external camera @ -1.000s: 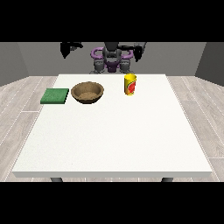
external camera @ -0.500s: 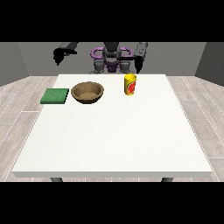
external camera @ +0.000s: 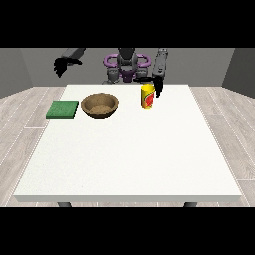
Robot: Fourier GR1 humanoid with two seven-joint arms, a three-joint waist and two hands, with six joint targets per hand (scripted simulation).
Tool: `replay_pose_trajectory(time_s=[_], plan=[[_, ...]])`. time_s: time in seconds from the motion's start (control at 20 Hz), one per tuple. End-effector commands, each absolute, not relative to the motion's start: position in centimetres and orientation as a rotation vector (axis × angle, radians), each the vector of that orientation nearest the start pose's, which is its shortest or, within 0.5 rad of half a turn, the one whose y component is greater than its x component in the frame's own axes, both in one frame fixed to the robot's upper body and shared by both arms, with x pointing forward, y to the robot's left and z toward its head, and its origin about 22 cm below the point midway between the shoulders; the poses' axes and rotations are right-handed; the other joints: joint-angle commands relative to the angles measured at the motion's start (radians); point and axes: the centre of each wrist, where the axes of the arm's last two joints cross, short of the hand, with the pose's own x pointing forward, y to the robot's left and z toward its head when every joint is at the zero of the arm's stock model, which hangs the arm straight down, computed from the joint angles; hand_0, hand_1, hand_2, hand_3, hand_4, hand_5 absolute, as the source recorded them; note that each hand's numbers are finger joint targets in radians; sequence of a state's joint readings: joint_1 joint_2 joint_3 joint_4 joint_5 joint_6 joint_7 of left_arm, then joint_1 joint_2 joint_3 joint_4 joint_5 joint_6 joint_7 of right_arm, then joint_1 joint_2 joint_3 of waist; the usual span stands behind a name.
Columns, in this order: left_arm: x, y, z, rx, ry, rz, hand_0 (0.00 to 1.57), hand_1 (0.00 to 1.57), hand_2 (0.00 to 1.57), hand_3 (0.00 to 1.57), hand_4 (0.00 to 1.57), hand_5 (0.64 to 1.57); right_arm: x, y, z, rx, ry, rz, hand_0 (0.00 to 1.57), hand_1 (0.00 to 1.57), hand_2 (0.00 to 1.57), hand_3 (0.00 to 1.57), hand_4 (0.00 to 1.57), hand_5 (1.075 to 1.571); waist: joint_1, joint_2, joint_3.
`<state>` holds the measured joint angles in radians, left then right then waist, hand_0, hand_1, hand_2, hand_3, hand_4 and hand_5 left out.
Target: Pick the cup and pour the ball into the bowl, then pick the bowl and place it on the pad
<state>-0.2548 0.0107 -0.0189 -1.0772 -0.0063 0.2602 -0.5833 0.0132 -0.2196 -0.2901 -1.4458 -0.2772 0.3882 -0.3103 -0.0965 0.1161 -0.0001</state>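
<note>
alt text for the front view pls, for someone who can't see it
A robot behind a white table lowers the hand at the view's right beside a yellow cup, not yet holding it. A brown bowl sits left of the cup, a green pad further left; the other hand hangs raised off the table.

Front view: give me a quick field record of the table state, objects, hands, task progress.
table: white table, robot behind its far edge
cup: yellow cup with red label, upright, far side, right of the bowl
bowl: brown bowl, upright, between pad and cup
pad: green pad, flat, left of the bowl, nothing on it
robot hand at view's right: lowered just beside the cup, contact not clear
robot hand at view's left: raised, off the table's left side, holding nothing
ball: not visible
progress: cup not lifted, bowl not on pad
</note>
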Motion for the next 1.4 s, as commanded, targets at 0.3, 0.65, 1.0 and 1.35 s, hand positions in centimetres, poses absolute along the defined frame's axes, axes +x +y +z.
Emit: replay_pose_trajectory(time_s=[0.3,0.65,1.0,1.35], plan=[[29.0,20.0,-10.0,0.480,-1.883,-0.107,1.23,1.23,1.57,1.57,1.10,1.568,23.5,-38.5,2.9,0.170,-1.903,0.013,0.00,0.00,0.00,0.00,0.18,1.569,-0.100,0.080,-0.0005],[30.9,19.5,-9.4,0.543,-1.825,-0.183,1.30,1.30,1.57,1.57,1.22,1.554,21.5,-40.1,0.1,0.165,-1.801,-0.037,0.00,0.00,0.00,0.00,0.36,1.570,-0.076,-0.002,0.0000],[35.5,17.1,-4.5,0.806,-1.759,-0.503,1.32,1.32,1.57,1.57,1.22,1.552,24.3,-41.7,2.6,0.121,-1.712,-0.033,0.00,0.00,0.00,0.00,0.52,1.571,-0.049,-0.131,0.0026],[37.2,16.1,-4.5,1.099,-1.585,-0.925,1.27,1.27,1.57,1.54,1.17,1.564,25.4,-41.7,2.9,0.089,-1.623,-0.042,0.00,0.00,0.00,0.00,0.62,1.565,-0.026,-0.206,0.0037]])
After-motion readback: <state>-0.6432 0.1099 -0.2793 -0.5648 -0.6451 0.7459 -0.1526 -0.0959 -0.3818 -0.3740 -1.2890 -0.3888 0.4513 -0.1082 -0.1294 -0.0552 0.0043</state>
